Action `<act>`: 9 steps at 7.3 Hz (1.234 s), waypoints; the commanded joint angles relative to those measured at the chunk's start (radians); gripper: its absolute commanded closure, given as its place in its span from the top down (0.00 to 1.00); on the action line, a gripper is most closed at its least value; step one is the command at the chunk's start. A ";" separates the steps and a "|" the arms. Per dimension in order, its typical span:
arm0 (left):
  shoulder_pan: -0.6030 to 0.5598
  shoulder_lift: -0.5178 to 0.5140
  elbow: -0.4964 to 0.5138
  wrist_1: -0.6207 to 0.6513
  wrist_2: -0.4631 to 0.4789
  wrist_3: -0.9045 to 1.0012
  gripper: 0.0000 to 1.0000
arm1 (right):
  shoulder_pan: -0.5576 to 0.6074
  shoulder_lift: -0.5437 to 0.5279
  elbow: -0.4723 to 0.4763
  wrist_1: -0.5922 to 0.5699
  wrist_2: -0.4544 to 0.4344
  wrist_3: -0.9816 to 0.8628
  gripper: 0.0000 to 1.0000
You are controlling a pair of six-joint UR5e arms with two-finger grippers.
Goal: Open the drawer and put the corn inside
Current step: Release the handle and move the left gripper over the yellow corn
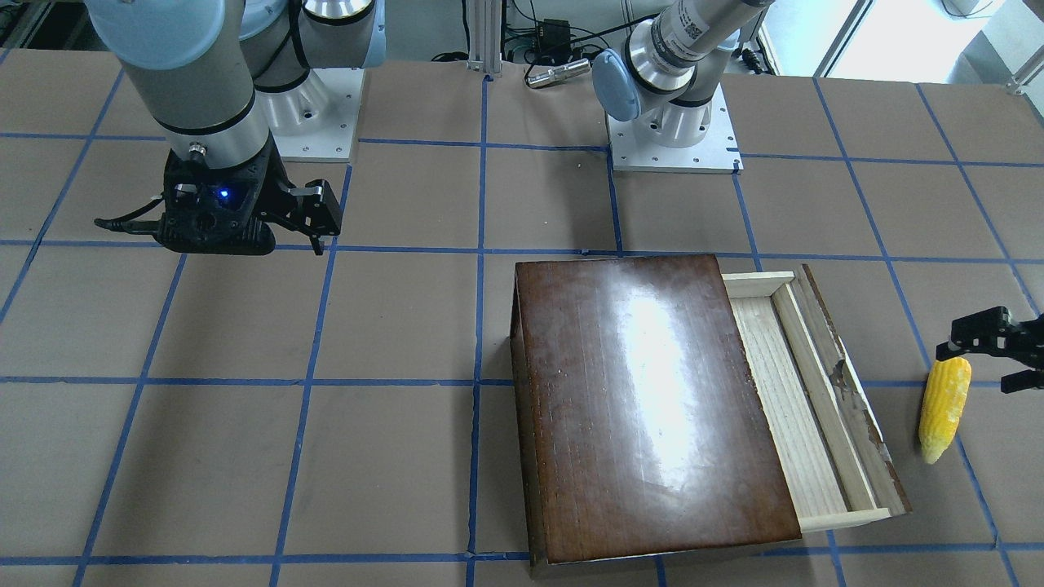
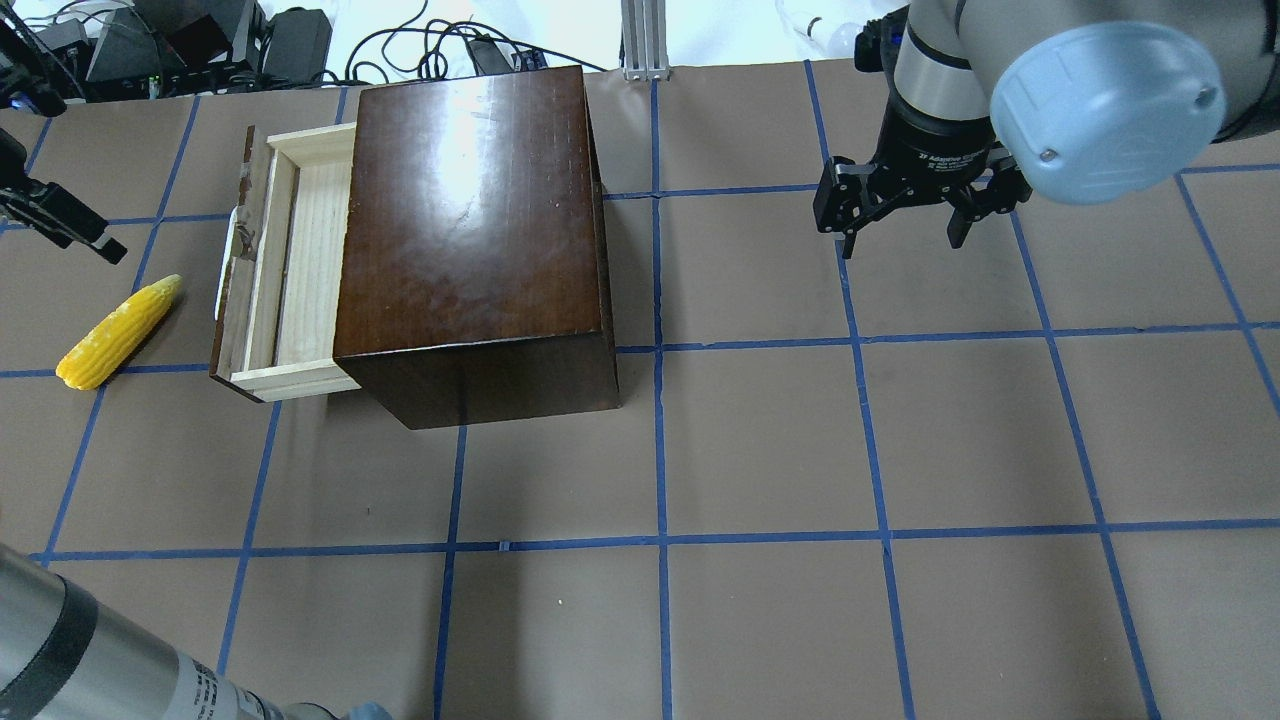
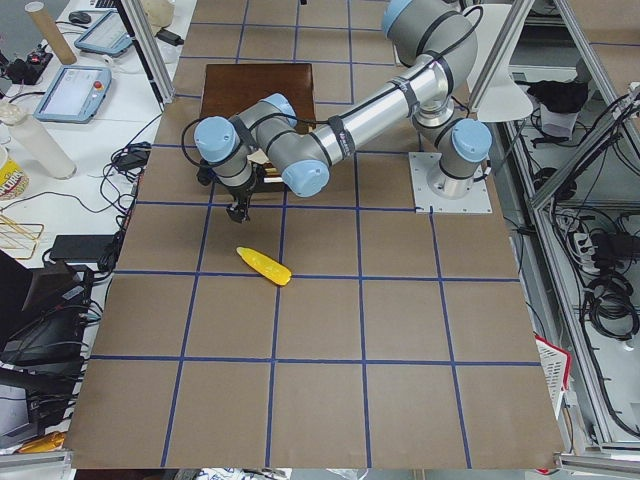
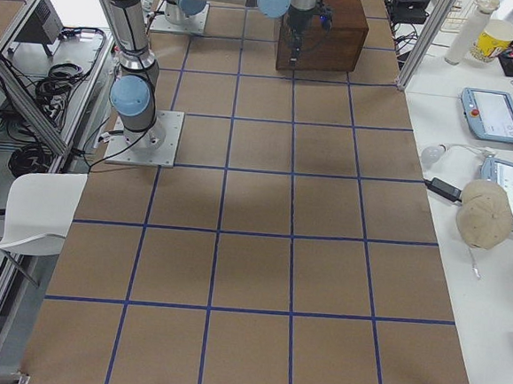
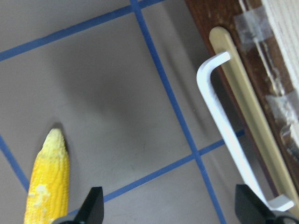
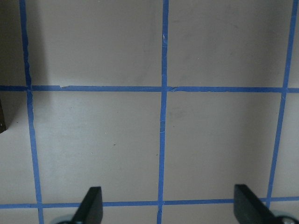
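The drawer (image 2: 292, 268) is pulled partway out of the dark-brown box (image 2: 470, 230), and its pale-wood tray is empty. Its white handle (image 5: 223, 135) faces the yellow corn (image 2: 118, 332), which lies on the table beside the drawer front; both also show in the front-facing view, the corn (image 1: 944, 408) and the drawer (image 1: 803, 399). My left gripper (image 5: 170, 211) is open and empty, hovering above the table between the corn's tip (image 5: 47, 184) and the handle. My right gripper (image 2: 900, 222) is open and empty, well away from the box.
The table is brown with a blue tape grid. The arm bases (image 1: 673, 134) stand at the robot's edge. Cables and equipment (image 2: 180, 45) lie beyond the far edge behind the box.
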 commanded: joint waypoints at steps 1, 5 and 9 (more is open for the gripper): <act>0.029 -0.033 -0.019 0.068 0.066 0.150 1.00 | 0.000 -0.001 0.000 0.001 0.001 0.000 1.00; 0.058 -0.095 -0.169 0.358 0.151 0.257 1.00 | 0.000 0.000 0.000 -0.001 0.001 0.000 1.00; 0.069 -0.153 -0.169 0.410 0.148 0.316 1.00 | 0.000 -0.001 0.000 0.001 0.001 0.000 1.00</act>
